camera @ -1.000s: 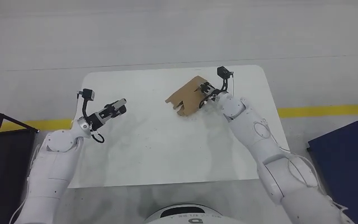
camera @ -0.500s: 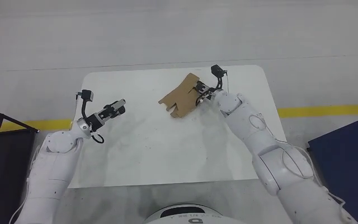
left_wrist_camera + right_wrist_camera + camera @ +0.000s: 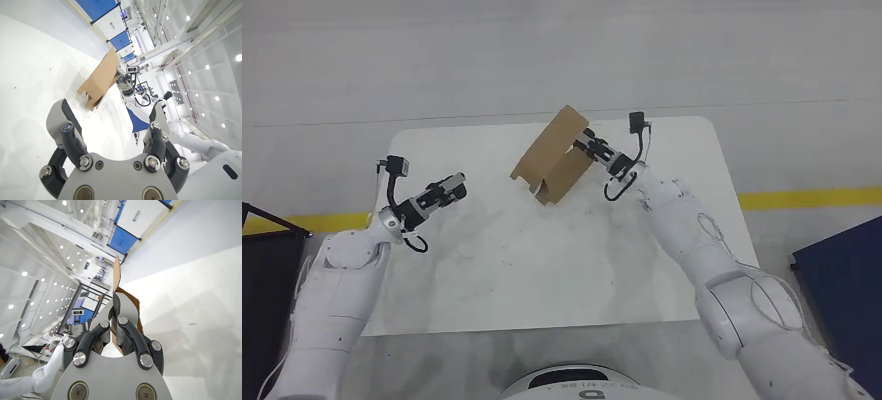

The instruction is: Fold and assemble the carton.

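Note:
A partly opened brown carton is tilted up off the white table at the back middle, its lower flaps toward the table. My right gripper is shut on the carton's upper right edge; in the right wrist view the cardboard is pinched edge-on between the pads. From the left wrist view the carton stands raised, the right gripper clamped on its far corner. My left gripper hovers at the table's left side, open and empty, pointing at the carton.
The table's front half and right side are bare. A yellow floor line runs past the table's right edge. A dark blue panel stands on the floor at the right.
The right gripper has lifted and swung the carton from nearly flat to steeply tilted, shifting it slightly left and back. The left arm has stayed put.

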Available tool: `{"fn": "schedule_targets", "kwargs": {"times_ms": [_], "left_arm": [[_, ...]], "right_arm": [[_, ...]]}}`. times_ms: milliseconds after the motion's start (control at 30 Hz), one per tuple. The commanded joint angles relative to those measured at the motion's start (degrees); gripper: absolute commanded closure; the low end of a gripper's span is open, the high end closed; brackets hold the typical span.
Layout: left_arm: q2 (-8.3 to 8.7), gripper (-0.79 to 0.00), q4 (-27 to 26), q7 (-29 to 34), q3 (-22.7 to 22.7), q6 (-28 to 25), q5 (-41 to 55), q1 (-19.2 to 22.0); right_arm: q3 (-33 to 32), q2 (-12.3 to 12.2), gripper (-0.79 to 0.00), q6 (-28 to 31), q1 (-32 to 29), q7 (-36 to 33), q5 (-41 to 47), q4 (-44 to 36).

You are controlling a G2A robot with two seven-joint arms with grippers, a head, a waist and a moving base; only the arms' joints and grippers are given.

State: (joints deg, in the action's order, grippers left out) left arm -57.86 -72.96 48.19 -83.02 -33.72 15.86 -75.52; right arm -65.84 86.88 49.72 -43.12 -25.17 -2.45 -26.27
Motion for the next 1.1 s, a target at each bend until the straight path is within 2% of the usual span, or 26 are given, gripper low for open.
{"fn": "schedule_targets", "kwargs": {"times_ms": [0, 167, 333, 500, 733, 1067], "left_arm": [[-0.07, -0.785, 0.13, 0.53, 0.08, -0.6, 2.08, 0.06], [-0.07, -0.785, 0.68, 3.17, 0.43, -0.22, 4.59, 1.06], [-0.21, -0.785, -0.81, 1.96, 1.98, 0.17, 0.26, 1.98], [-0.41, -0.785, -3.39, 1.35, 3.57, -0.02, -2.13, 2.3], [-0.76, -0.785, -7.47, 6.17, 7.66, -1.22, -2.68, 4.0], [-1.39, -0.785, -8.42, 5.36, 11.22, 0.29, -3.38, 7.2]], "right_arm": [[-0.53, -0.43, 0.0, 2.8, -1.61, -0.65, 0.62, -2.92], [-2.11, -1.7, 0.0, 8.28, -7.44, 0.85, 0.3, -14.87], [-4.13, -2.61, 0.0, 8.17, -15.84, 3.9, 4.61, -30.56], [-5.19, -3.48, 0.0, 5.42, -20.65, 2.33, 8.05, -39.37], [-5.58, -4.06, 0.0, 2.95, -23.16, 1.44, 11.6, -44.54], [-4.89, -4.33, 0.0, 1.85, -23.3, 1.37, 11.98, -45.02]]}}
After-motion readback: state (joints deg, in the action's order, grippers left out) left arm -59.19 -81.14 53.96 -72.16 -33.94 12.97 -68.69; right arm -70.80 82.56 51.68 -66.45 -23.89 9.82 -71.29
